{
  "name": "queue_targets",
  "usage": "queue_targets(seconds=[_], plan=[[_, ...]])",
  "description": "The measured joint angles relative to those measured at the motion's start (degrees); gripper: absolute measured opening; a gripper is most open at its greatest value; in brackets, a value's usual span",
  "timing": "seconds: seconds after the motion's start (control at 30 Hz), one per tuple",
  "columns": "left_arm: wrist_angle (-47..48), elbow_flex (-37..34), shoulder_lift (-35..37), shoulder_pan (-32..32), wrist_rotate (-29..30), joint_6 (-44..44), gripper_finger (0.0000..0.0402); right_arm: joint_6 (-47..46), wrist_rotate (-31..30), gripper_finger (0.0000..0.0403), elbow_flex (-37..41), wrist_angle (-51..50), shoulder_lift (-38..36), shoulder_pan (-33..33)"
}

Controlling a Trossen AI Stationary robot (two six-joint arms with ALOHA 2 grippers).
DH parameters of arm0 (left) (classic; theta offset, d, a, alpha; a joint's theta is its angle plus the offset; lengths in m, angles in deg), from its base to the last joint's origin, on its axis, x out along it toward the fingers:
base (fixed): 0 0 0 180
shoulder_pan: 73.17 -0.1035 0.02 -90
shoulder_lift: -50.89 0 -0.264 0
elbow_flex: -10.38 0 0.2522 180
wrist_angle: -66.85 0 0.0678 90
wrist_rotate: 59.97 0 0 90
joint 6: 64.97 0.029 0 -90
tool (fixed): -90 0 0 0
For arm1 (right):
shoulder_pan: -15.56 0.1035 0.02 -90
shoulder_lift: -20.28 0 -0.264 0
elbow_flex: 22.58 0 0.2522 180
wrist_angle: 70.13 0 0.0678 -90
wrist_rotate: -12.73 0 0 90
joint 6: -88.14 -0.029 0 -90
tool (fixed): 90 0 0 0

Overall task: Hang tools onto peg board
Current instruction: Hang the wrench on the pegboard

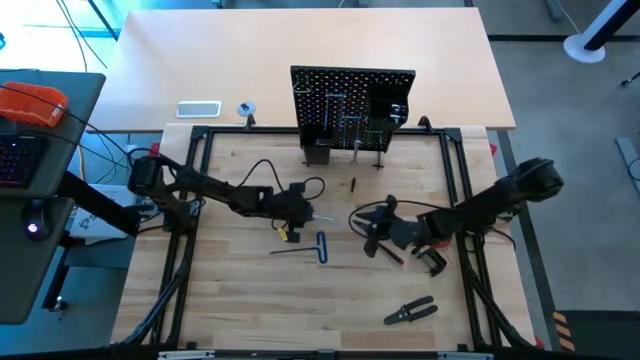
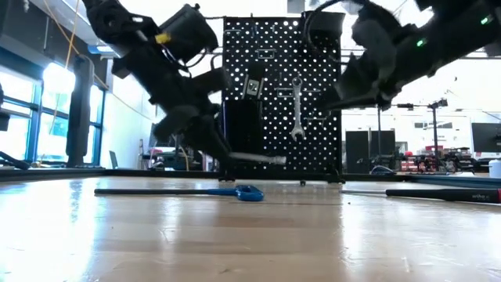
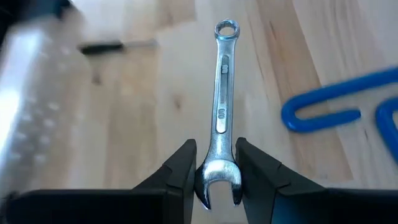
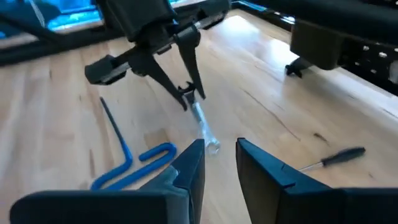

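The black peg board [image 1: 352,105] stands upright at the table's far edge; a silver wrench [image 2: 297,110] hangs on it. My left gripper [image 1: 300,208] is at the table's middle, shut on a second silver wrench [image 3: 222,106]. The blue-handled bent key [image 1: 320,246] lies flat on the table just on its near side. My right gripper [image 4: 217,168] hovers to the right of the held wrench, open, with nothing between its fingers; it shows in the high view too [image 1: 372,228]. My left gripper pinches the wrench's open-jaw head [image 3: 217,177] between its two fingers [image 3: 184,169], which press on the head's two narrow edges. The fingers slant down from the table's left side and lie along the wrench. The shaft sticks out ahead, ring end [image 3: 226,28] foremost, clear of the table [image 2: 258,159].
Black-handled pliers [image 1: 410,312] lie near the front right. A thin screwdriver [image 1: 352,183] lies in front of the peg board, and a black tool [image 1: 432,260] lies under my right arm. A white tray [image 1: 198,108] and a tape roll [image 1: 246,108] sit beyond the frame.
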Motion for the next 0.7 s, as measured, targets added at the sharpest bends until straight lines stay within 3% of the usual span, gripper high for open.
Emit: queue_targets(seconds=[0.4, 0.7], plan=[[-3.28, 0.13, 11.62, 3.83, 18.74, -0.48, 0.0080, -11.55, -18.21, 0.0090, 0.00, -0.98, -1.49, 10.72], [-14.48, 0.22, 10.53, 5.09, 32.83, 2.50, 0.0080, -13.00, -20.56, 0.0090, -0.09, 2.67, 1.99, 11.73]])
